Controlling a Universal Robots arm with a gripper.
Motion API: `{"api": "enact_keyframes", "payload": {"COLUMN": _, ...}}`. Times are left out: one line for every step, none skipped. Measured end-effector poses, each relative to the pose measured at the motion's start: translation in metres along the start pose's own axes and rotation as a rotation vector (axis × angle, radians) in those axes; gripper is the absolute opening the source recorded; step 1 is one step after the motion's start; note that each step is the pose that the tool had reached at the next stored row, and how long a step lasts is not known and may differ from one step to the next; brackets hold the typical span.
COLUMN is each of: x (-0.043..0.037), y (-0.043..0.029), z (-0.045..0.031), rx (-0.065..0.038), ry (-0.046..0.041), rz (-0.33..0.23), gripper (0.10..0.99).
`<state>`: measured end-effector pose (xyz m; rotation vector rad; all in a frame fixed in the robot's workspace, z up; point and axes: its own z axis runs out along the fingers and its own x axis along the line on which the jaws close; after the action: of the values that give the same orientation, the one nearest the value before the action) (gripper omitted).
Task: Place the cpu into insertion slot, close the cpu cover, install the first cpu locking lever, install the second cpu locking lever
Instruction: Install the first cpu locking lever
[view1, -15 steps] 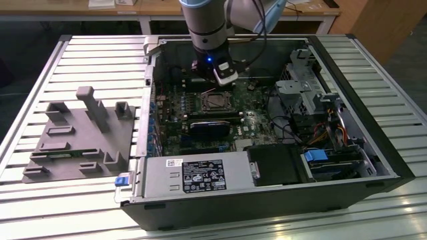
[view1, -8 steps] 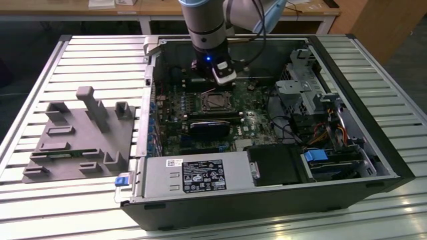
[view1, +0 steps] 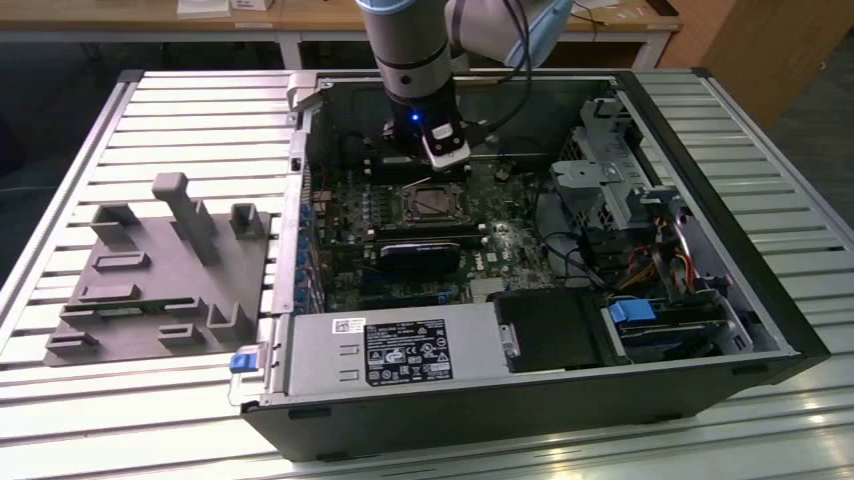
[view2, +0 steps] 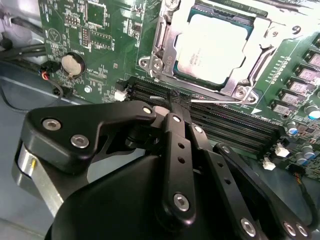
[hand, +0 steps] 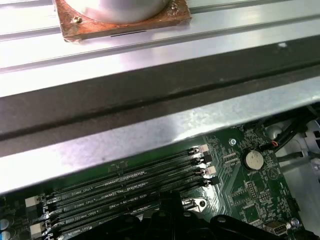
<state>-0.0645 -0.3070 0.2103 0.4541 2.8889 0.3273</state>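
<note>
One gripper (view1: 427, 170) is seen on the single arm, lowered into the open computer case (view1: 781, 330), which is laid on a slatted table (view1: 200, 90). In the exterior view the tool is hung just at 12 o'clock of the insertion slot (view1: 411, 204). One cpu (view2: 214, 47) is seated in that slot, its dull silver top framed by one cpu cover (view2: 167, 30), which is laid flat over its edges. In the second wrist view the fingertips (view2: 173, 100) are seen pressed together, and they are laid across one thin silvery locking lever (view2: 220, 100) that runs between the cover and the memory slots (view2: 225, 125). The wire is not nipped between them. Four long memory slots are counted in the first wrist view, and one coin cell (hand: 253, 160) is set near their ends. In the exterior view one black fan block (view1: 416, 255) is placed at 6 o'clock of the slot, one power supply (view1: 387, 350) further toward 6 o'clock, and one grey fixture (view1: 160, 270) well apart at 9 o'clock, outside the case.
</note>
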Motion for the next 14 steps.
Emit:
{"api": "enact_keyframes", "payload": {"x": 0.0001, "y": -0.0001, "z": 0.0003, "rx": 0.001, "ry": -0.0019, "rz": 0.007, "gripper": 0.102}}
{"api": "enact_keyframes", "payload": {"x": 0.0002, "y": 0.0001, "z": 0.0005, "rx": 0.002, "ry": -0.0032, "rz": 0.012, "gripper": 0.102}}
{"api": "enact_keyframes", "payload": {"x": 0.0004, "y": 0.0006, "z": 0.0008, "rx": 0.002, "ry": -0.0036, "rz": 0.014, "gripper": 0.102}}
{"api": "enact_keyframes", "payload": {"x": 0.0008, "y": 0.0012, "z": 0.001, "rx": 0.002, "ry": -0.0039, "rz": 0.015, "gripper": 0.102}}
{"api": "enact_keyframes", "payload": {"x": 0.0012, "y": 0.0018, "z": 0.0012, "rx": 0.003, "ry": -0.0041, "rz": 0.016, "gripper": 0.102}}
{"api": "enact_keyframes", "payload": {"x": 0.0015, "y": 0.0024, "z": 0.0014, "rx": 0.003, "ry": -0.0043, "rz": 0.016, "gripper": 0.102}}
{"api": "enact_keyframes", "payload": {"x": 0.0018, "y": 0.003, "z": 0.0017, "rx": 0.003, "ry": -0.0044, "rz": 0.017, "gripper": 0.102}}
{"api": "enact_keyframes", "payload": {"x": 0.0021, "y": 0.0035, "z": 0.0019, "rx": 0.003, "ry": -0.0044, "rz": 0.017, "gripper": 0.102}}
{"api": "enact_keyframes", "payload": {"x": 0.0022, "y": 0.0037, "z": 0.0022, "rx": 0.003, "ry": -0.0047, "rz": 0.017, "gripper": 0.102}}
{"api": "enact_keyframes", "payload": {"x": 0.0022, "y": 0.0037, "z": 0.0024, "rx": 0.003, "ry": -0.0048, "rz": 0.018, "gripper": 0.102}}
{"api": "enact_keyframes", "payload": {"x": 0.0023, "y": 0.0036, "z": 0.0027, "rx": 0.003, "ry": -0.0053, "rz": 0.02, "gripper": 0.102}}
{"api": "enact_keyframes", "payload": {"x": 0.0024, "y": 0.0035, "z": 0.0031, "rx": 0.004, "ry": -0.0059, "rz": 0.021, "gripper": 0.102}}
{"api": "enact_keyframes", "payload": {"x": 0.0025, "y": 0.0034, "z": 0.0035, "rx": 0.006, "ry": -0.0067, "rz": 0.023, "gripper": 0.102}}
{"api": "enact_keyframes", "payload": {"x": 0.0026, "y": 0.0033, "z": 0.004, "rx": 0.007, "ry": -0.0075, "rz": 0.025, "gripper": 0.102}}
